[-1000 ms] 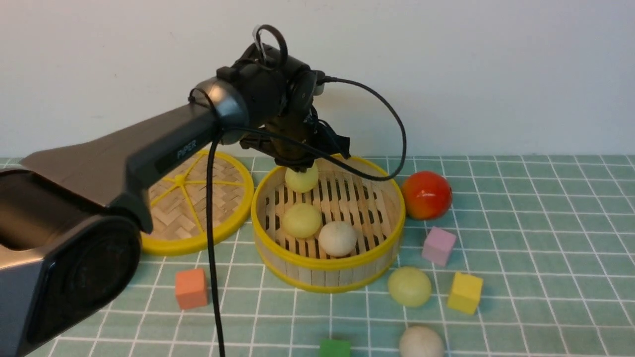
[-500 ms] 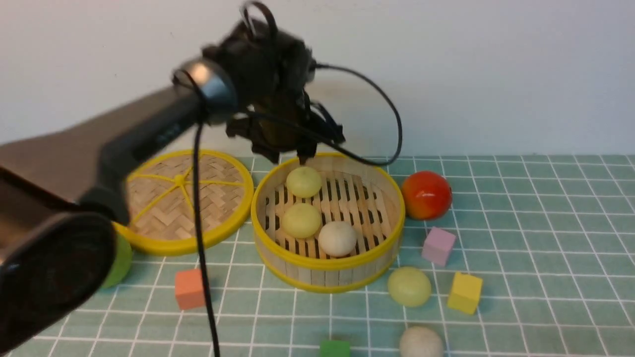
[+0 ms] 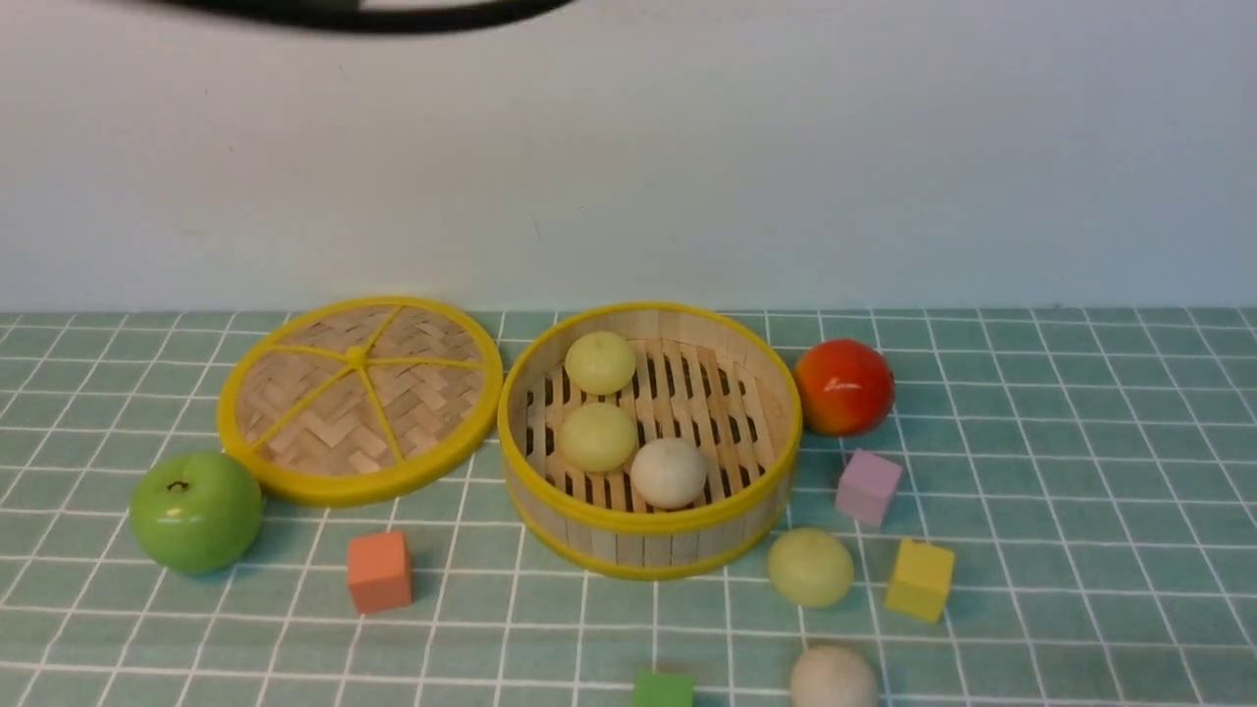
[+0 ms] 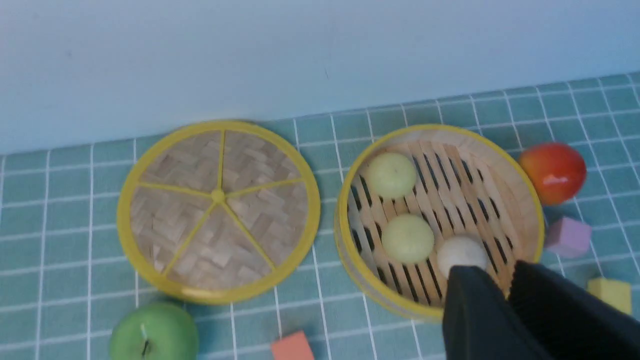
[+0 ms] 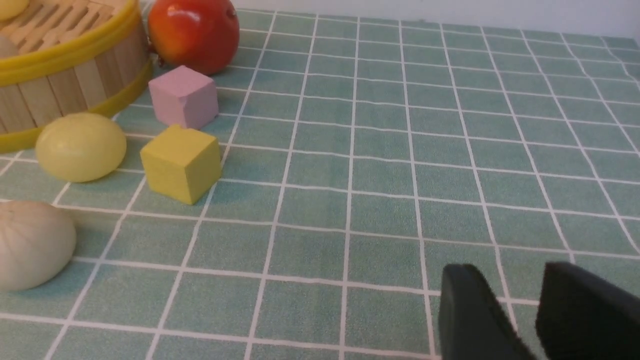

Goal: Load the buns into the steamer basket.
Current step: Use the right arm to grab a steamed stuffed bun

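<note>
The steamer basket (image 3: 648, 550) stands mid-table with three buns in it: two yellow-green (image 3: 600, 362) (image 3: 597, 436) and one off-white (image 3: 668, 472). Outside it, by its front right, lie a yellow-green bun (image 3: 810, 567) (image 5: 80, 146) and an off-white bun (image 3: 833, 678) (image 5: 30, 245). My left gripper (image 4: 495, 272) hangs high above the basket's (image 4: 345, 235) near side, open by only a narrow slit and empty. Only a dark blur of that arm (image 3: 363, 12) crosses the front view's top. My right gripper (image 5: 520, 272) is open and empty, low over the cloth, right of the loose buns.
The woven lid (image 3: 358, 398) lies left of the basket, with a green apple (image 3: 196, 511) in front of it. A red-orange fruit (image 3: 844, 386) sits right of the basket. Pink (image 3: 868, 487), yellow (image 3: 920, 579), orange (image 3: 379, 571) and green (image 3: 663, 689) cubes are scattered around.
My left arm has lifted from the basket's back up out of the front view, leaving a yellow-green bun inside. The apple and lid now show in full.
</note>
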Tool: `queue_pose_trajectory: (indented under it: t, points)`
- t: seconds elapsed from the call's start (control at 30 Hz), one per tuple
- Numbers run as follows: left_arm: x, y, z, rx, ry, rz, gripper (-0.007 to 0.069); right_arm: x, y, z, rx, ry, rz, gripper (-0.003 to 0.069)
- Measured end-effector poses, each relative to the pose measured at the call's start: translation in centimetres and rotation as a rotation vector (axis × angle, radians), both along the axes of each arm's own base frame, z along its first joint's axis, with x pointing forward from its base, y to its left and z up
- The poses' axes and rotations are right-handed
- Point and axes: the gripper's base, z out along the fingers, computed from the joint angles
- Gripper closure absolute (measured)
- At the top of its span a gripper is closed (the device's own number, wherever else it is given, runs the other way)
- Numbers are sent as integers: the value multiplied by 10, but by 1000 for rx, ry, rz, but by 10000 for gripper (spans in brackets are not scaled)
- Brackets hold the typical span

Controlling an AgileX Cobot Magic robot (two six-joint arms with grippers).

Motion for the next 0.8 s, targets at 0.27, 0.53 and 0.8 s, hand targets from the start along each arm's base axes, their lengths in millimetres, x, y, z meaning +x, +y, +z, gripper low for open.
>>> queue_pose_trajectory:
  t: [0.27, 0.53, 0.8]
  points:
    - [-116, 63, -64, -52, -4, 35, 601, 0, 0, 0, 0, 0, 0, 420]
    - [-189, 98, -160, -330, -181, 86, 601, 0, 0, 0, 0, 0, 0, 420]
    - [-198, 100, -173, -410, -244, 72, 600, 0, 0, 0, 0, 0, 0, 420]
